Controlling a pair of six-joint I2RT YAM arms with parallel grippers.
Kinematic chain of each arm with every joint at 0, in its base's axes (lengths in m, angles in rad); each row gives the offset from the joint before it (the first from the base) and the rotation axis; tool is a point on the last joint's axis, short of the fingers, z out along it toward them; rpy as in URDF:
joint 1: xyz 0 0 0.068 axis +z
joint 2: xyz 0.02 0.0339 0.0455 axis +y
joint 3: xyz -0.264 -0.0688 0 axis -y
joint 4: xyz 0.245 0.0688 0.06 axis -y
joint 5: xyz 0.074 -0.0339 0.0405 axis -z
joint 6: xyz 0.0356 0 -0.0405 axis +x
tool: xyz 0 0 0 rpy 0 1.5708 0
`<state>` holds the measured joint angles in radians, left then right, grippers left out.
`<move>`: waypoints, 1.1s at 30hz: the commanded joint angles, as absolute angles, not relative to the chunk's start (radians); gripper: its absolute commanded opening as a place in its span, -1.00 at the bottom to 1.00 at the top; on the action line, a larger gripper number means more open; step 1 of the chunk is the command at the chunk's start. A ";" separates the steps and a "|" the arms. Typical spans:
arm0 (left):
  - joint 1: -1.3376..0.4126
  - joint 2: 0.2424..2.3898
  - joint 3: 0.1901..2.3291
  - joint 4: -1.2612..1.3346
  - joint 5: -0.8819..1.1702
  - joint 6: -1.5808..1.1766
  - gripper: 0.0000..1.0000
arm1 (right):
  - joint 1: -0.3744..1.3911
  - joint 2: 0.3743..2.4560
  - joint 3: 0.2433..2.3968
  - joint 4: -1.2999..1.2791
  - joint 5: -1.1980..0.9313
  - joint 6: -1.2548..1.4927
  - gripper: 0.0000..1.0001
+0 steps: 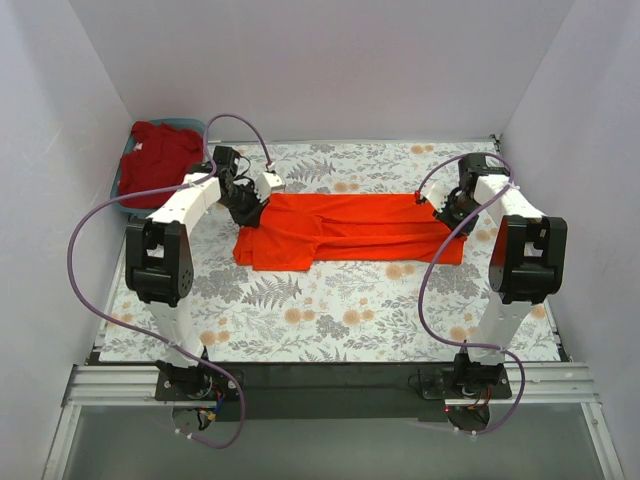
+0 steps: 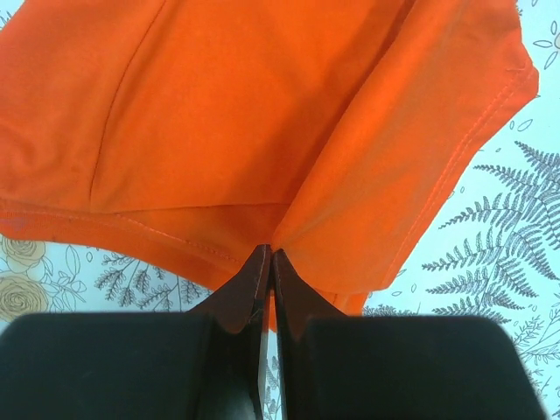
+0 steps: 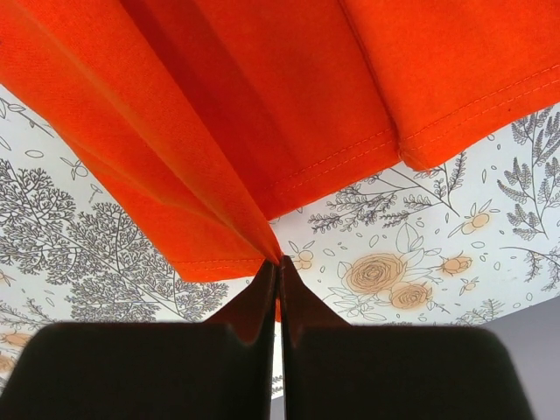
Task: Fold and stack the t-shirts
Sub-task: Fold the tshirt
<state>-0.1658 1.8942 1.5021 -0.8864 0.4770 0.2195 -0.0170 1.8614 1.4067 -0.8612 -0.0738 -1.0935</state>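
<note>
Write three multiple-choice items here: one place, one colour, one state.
1. Where is the orange-red t-shirt? A) spread on the table B) hung on the wall C) draped over an arm
2. The bin at the far left corner is: A) blue B) yellow C) black
3. The left gripper and right gripper are: A) open B) shut on the orange-red t-shirt C) out of view

1 A: it lies across the floral top.
2 A: its rim around the crimson t-shirt is blue.
3 B: each wrist view shows cloth pinched.
</note>
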 commanded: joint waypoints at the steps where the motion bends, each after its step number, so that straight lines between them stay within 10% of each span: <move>1: -0.160 1.910 1.563 -0.882 0.494 0.210 -1.00 | -0.020 1.876 1.453 -0.891 -0.063 -1.150 -0.97; 33: -0.184 2.088 1.740 -0.854 0.456 0.238 -1.00 | -0.020 1.914 1.459 -0.890 -0.081 -1.131 -0.97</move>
